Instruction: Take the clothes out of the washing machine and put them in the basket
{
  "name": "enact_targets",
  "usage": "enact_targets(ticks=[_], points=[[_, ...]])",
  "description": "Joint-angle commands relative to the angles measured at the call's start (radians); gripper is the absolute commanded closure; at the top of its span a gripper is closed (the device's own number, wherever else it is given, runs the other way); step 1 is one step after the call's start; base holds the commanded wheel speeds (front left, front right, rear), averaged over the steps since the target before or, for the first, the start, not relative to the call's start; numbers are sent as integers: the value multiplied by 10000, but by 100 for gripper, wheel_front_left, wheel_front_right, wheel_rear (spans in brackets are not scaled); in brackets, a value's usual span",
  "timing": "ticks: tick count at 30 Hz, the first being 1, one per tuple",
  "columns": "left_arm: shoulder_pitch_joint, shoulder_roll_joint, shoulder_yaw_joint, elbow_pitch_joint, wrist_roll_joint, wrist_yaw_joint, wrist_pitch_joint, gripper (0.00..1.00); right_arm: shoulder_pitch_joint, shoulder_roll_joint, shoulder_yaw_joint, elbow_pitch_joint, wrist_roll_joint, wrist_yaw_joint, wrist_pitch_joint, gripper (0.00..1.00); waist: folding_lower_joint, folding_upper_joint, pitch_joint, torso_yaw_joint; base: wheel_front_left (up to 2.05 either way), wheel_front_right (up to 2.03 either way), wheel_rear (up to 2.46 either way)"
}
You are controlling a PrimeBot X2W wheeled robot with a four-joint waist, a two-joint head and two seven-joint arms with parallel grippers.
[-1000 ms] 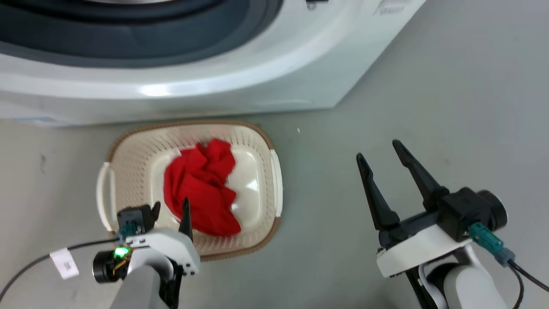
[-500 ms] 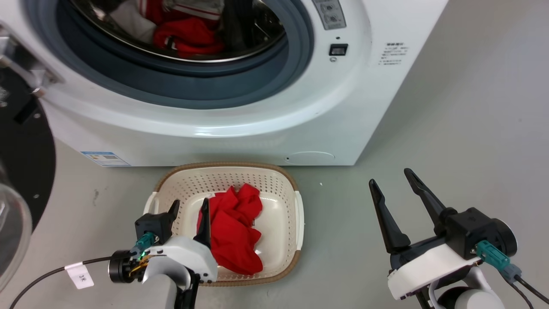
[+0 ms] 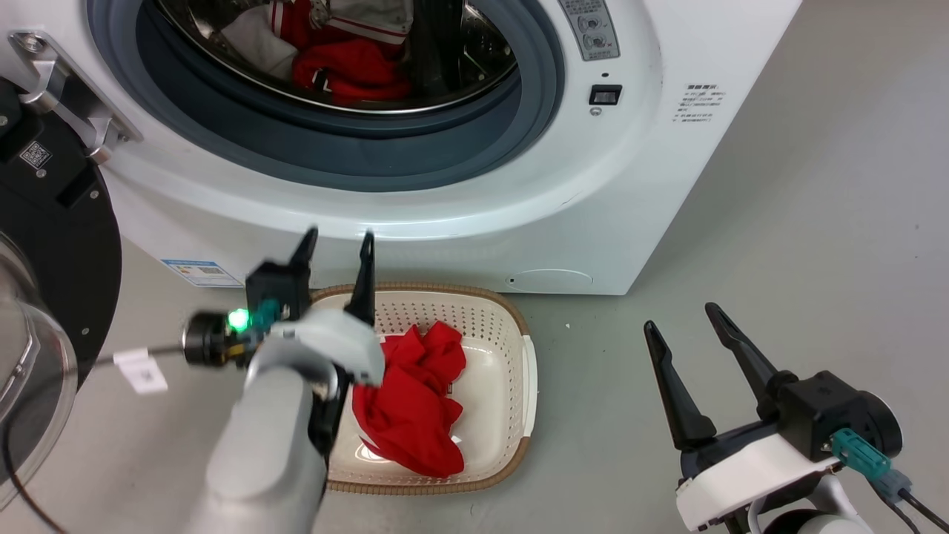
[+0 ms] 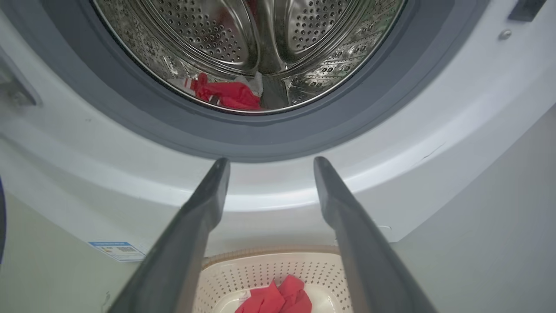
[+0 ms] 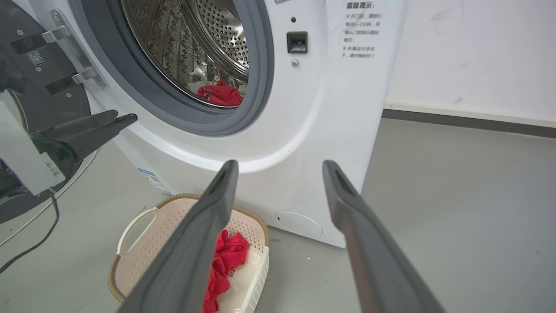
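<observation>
Your left gripper (image 3: 338,236), centre-left above the cream perforated plastic basket (image 3: 474,320) (one red fabric garment (image 3: 411,400) inside), and right gripper (image 3: 680,317), lower right, gape empty; red-and-white clothes (image 3: 348,70) lie top-centre in the white washing machine (image 3: 519,208).

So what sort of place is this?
Probably a laundry corner of a lab or test room, not a home: a front-loading washer on a grey floor, a plain white wall, and a basket before it.
</observation>
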Motion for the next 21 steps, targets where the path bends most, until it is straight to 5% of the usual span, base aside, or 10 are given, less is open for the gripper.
enact_targets(ticks=[1, 21], points=[[-519, 126, -64, 198, 151, -80, -26, 0, 153, 17, -2, -91, 28, -7, 25, 0, 2, 0, 75, 25, 0, 0, 0], [-6260, 1346, -225, 4134, 274, -634, 778, 0, -540, 19, 742, 7, 210, -7, -351, 0, 2, 0, 2027, -899, 0, 0, 0]])
